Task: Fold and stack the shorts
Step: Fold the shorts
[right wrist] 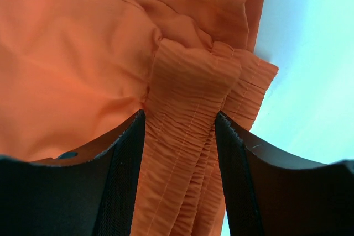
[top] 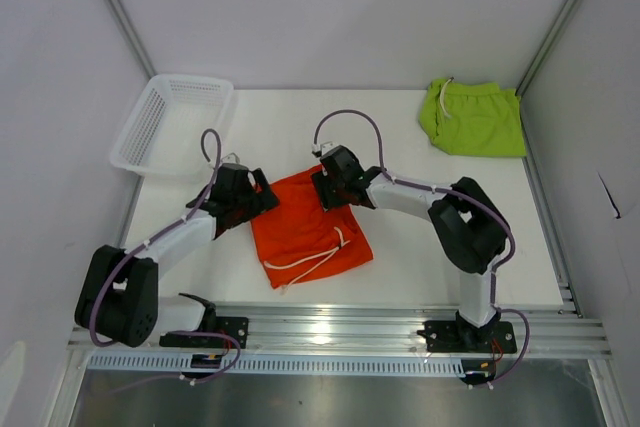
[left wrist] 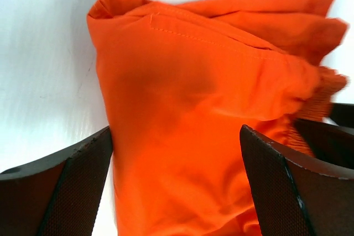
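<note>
Fold step: orange shorts [top: 305,232] lie mid-table. Right gripper [right wrist: 180,125] is part open over the elastic waistband [right wrist: 188,81]. Left gripper [left wrist: 176,136] is wide open astride the cloth's left edge, contact unclear. Next, probably: both close, lift and fold over. Green shorts [top: 475,119] lie at the far right.

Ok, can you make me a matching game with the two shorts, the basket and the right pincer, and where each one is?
Things:
1 orange shorts
2 green shorts
3 white basket
4 right pincer

Places:
A far right corner of the table
B part open over a stretchy waistband
C far left corner
D middle of the table

Pairs: 1-D, 2-A, 3-C, 4-B
</note>
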### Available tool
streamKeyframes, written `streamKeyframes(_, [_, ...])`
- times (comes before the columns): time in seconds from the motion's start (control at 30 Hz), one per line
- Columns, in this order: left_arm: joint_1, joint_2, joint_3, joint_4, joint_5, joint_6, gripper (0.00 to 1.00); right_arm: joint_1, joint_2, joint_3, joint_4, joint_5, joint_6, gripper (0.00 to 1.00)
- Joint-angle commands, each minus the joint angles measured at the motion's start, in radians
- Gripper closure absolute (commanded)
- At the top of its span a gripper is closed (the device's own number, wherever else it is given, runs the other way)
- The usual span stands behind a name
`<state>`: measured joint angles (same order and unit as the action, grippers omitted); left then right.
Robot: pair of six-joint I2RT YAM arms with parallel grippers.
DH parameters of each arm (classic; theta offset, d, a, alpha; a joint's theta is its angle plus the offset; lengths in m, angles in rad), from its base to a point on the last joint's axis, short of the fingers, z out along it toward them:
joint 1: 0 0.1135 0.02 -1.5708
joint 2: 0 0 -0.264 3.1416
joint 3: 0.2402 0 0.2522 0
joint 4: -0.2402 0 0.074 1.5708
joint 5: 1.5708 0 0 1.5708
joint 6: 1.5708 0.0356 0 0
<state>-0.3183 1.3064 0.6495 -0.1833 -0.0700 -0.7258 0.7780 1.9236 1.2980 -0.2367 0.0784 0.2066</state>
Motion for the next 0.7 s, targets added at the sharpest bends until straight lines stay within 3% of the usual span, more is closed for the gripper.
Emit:
streamKeyframes(0.0, [0.010,-0.073,-0.005,-0.021,-0.031,-0.001,0.06,-0.019,0.035,0.033,0.034,-0.039,-0.015,0.45])
streamKeyframes(0.2, [0.012,-0.072,0.004,-0.070,-0.071,0.002,0.06,-0.045,0.054,0.061,0.005,-0.020,-0.012,0.40])
streamKeyframes(0.37, [0.019,-0.068,0.024,-0.122,-0.102,0.017,0.05,-0.048,-0.058,0.044,-0.010,0.014,0.017,0.08])
streamKeyframes(0.43, [0.033,-0.075,0.024,-0.116,-0.094,0.025,0.05,-0.049,-0.095,0.040,-0.027,0.018,0.042,0.04])
streamKeyframes(0.53, [0.067,-0.070,0.039,-0.117,-0.056,0.039,0.06,-0.049,-0.165,0.029,-0.085,0.079,0.149,0.00])
streamKeyframes(0.67, [0.116,-0.071,0.087,-0.133,-0.025,0.068,0.06,-0.040,-0.265,-0.035,-0.170,0.180,0.441,0.01])
